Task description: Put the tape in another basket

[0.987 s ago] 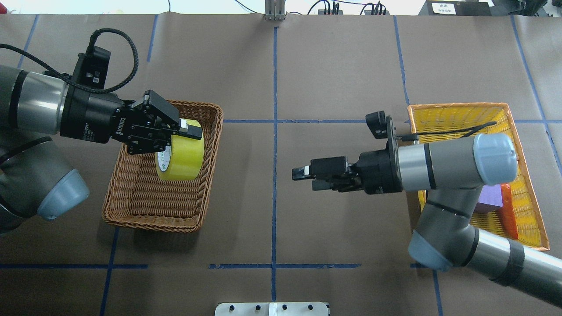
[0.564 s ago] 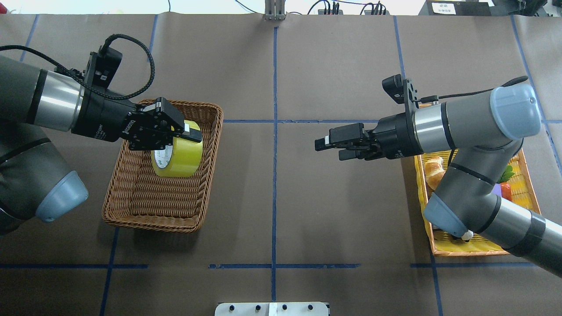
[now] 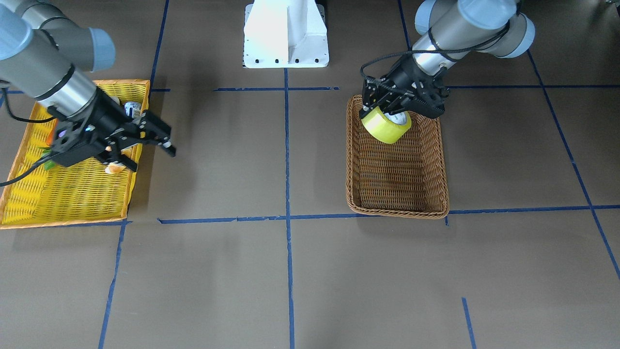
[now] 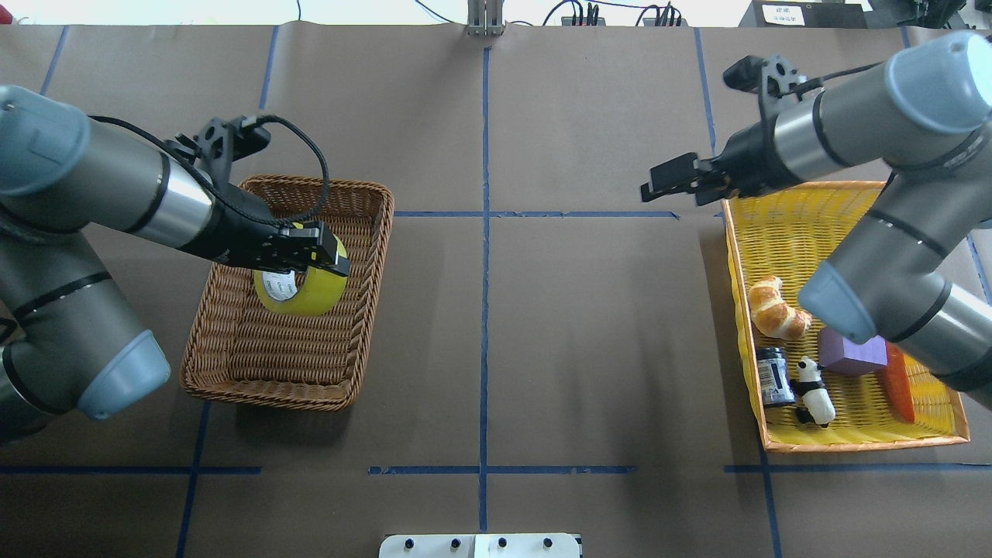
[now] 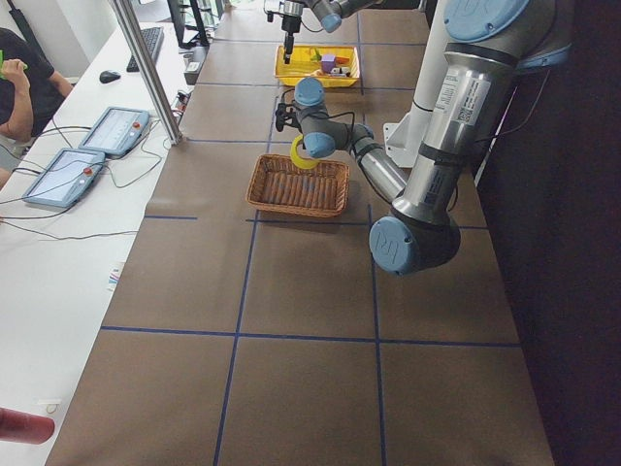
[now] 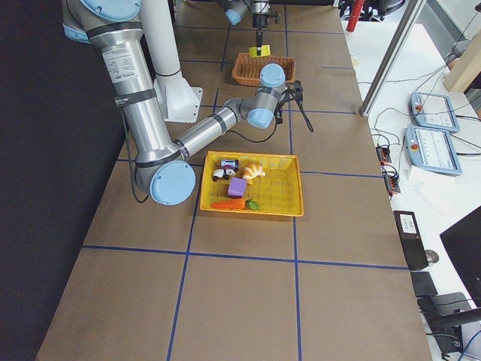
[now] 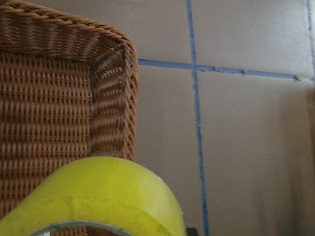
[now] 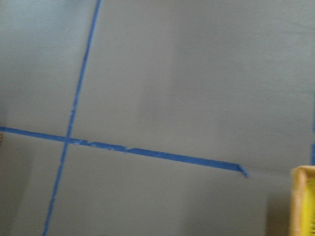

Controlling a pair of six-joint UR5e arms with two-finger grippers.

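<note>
Cannot read any wording. Green print on the core of the tape (image 4: pixel 308 299), a white label (image 4: pixel 783 13) beyond the bench (image 4: pixel 589 333), the wrapper of a dark can (image 4: pixel 772 377): all too small to make out.

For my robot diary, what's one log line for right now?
left gripper: shut on tape | tape: held above basket | right gripper: open, empty

Grey arms (image 4: pixel 93 178), blue joint caps (image 4: pixel 124 376), black left pincer (image 4: pixel 318 260)
</note>
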